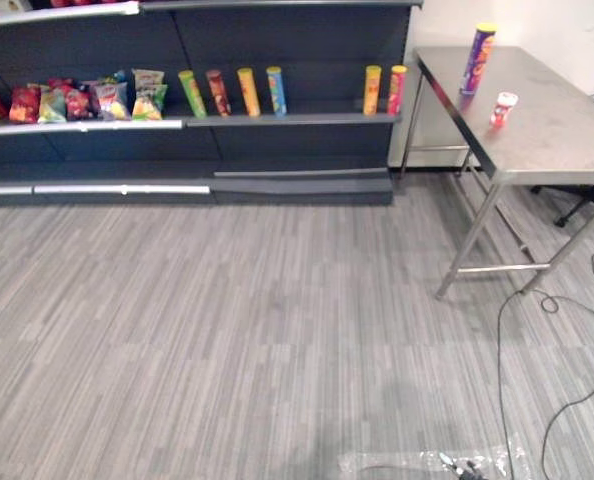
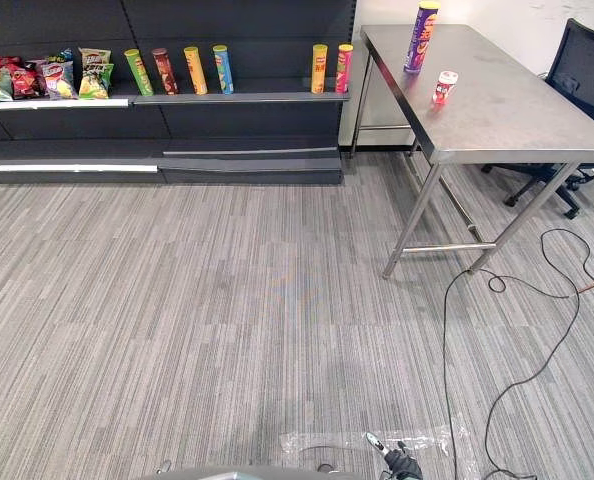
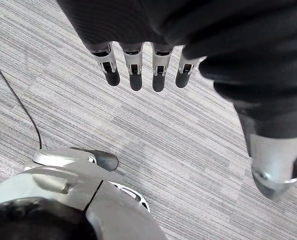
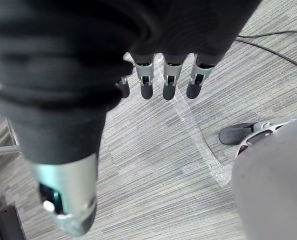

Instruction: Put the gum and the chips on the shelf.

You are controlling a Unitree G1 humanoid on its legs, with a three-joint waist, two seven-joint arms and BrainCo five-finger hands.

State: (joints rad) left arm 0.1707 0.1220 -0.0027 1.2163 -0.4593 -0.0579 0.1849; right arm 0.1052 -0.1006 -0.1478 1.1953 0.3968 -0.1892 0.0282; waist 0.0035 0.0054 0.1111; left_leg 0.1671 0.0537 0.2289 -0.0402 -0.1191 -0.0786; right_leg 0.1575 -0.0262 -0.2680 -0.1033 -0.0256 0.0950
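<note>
Both of my hands hang over the grey carpet with nothing in them: the left hand (image 3: 135, 67) has its fingers straight and slack with the thumb held apart, and the right hand (image 4: 169, 75) is the same. The things I need are well away from me on the steel table (image 2: 507, 105), which stands to my right, beside the end of the dark shelf (image 1: 287, 120). The purple chips can (image 2: 421, 38) stands upright near the table's far edge, toward the corner closest to the shelf. The small red-and-white gum bottle (image 2: 444, 87) stands a little nearer to me, close to the can but not touching it. I judge the can to be light and stiff, a tall tube that tips easily if I nudge it high up. Its skin looks smooth and could slip, and hard pressure might dent it. I would wrap my fingers round its middle with the thumb opposite and squeeze only moderately. The gum bottle looks like hard plastic, light and squat, and could skid on the bare metal. It would be better pinched round its body below the cap than pushed from the side. A row of upright chip cans (image 1: 247, 92) already stands on the shelf board, with a gap between two groups that looks wide enough to take both.
</note>
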